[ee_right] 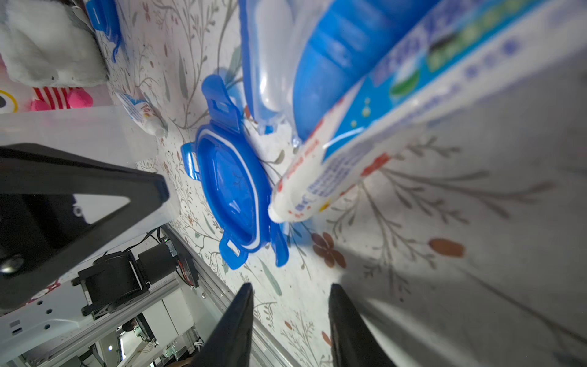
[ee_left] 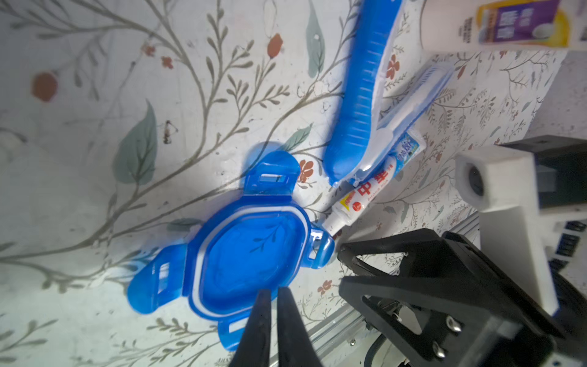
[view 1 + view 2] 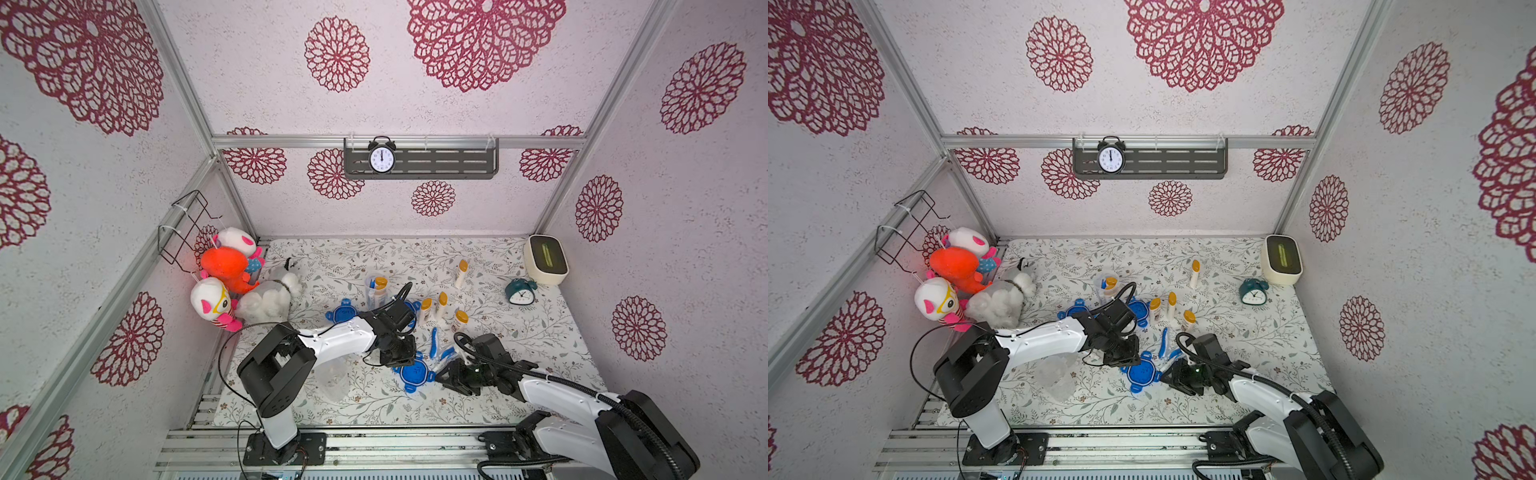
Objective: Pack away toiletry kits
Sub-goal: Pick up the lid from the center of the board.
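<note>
Clear plastic cup [image 3: 376, 291] is part-filled, unlidded; white orange-capped bottles [image 3: 440, 309] and blue toothbrushes [image 3: 434, 343] lie loose. Left gripper [image 2: 273, 290] jaws press together by blue four-tab lid [image 2: 247, 263]; right gripper [image 1: 290, 286] jaws spread, empty.

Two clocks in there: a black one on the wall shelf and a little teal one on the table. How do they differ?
The black twin-bell alarm clock stands on the grey wall shelf; the small teal alarm clock stands on the floral table. The black clock's hands both point to twelve; the teal clock's hands look spread apart. Both have round white faces.
</note>
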